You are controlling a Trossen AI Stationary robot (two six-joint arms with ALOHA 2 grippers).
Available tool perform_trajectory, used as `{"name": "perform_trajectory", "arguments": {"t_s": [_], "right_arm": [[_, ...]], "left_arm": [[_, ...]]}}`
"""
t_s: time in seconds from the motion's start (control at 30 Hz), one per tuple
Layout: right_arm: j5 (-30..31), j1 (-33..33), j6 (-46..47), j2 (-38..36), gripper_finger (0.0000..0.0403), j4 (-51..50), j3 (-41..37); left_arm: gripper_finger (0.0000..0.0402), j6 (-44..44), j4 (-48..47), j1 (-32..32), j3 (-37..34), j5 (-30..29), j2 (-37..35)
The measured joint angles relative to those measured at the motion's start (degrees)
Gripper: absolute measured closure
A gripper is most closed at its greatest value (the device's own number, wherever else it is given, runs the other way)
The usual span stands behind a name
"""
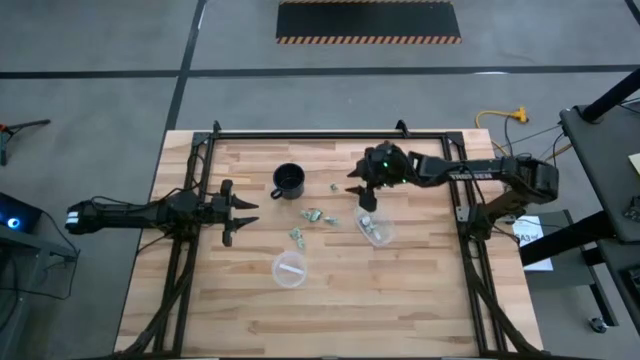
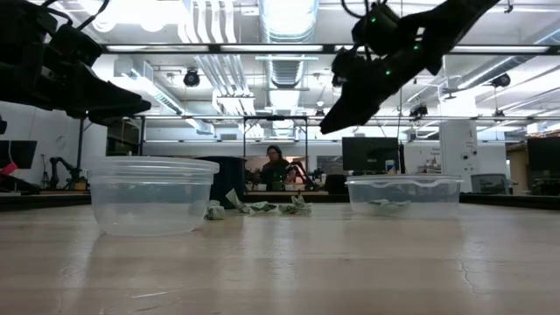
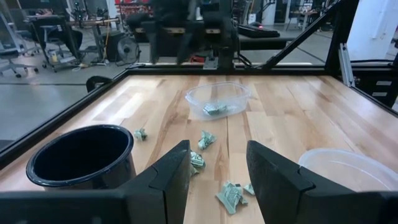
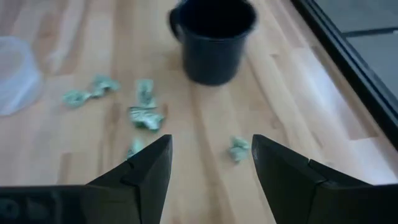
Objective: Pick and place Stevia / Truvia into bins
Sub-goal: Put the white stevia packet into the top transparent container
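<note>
We see the right gripper (image 1: 362, 190) hanging in the air near the table's (image 1: 200, 300) middle, toward the far edge, beside the oblong bin (image 1: 377, 229). Its two fingers (image 4: 146, 171) stand about half open with a sachet on the table well below the gap, but it holds nothing and touches nothing. In the low view it sits well above the tabletop, higher than the bin rims.

The left gripper (image 1: 243, 213) waits nearer the left edge, level with the black mug (image 1: 289, 181). Its fingers (image 3: 171, 177) are parted to a middling gap, empty, and clear of the wood.

The Stevia sachets (image 1: 318, 216) lie crumpled on the table between the two grippers, most of them in a loose cluster between the mug and the oblong bin. One sachet (image 1: 335, 187) lies apart, closer to the far edge, just beside the right gripper. A few more already lie inside the oblong bin. The round bin (image 1: 289, 269) stands nearer the front edge; we can make out something pale in it, though not what.
</note>
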Motion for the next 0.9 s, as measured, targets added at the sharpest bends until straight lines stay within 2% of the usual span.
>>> {"name": "perform_trajectory", "arguments": {"t_s": [0.17, 0.3, 0.57, 0.9], "right_arm": [[-3.5, -4.4, 0.0, 6.2, 0.0191, -0.3, 4.0], [-3.8, -5.9, -2.9, 11.6, 0.0191, -1.5, 8.5], [-4.0, -6.0, -5.8, 19.1, 0.0193, -13.1, 17.3], [-4.1, -5.9, -13.6, 24.0, 0.0193, -12.9, 18.1]], "left_arm": [[0.026, 0.0, 0.0, 0.0, 0.0, 0.0, 0.0], [0.026, 0.0, 0.0, 0.0, 0.0, 0.0, 0.0], [0.026, 0.0, 0.0, 0.0, 0.0, 0.0, 0.0], [0.026, 0.0, 0.0, 0.0, 0.0, 0.0, 0.0]]}}
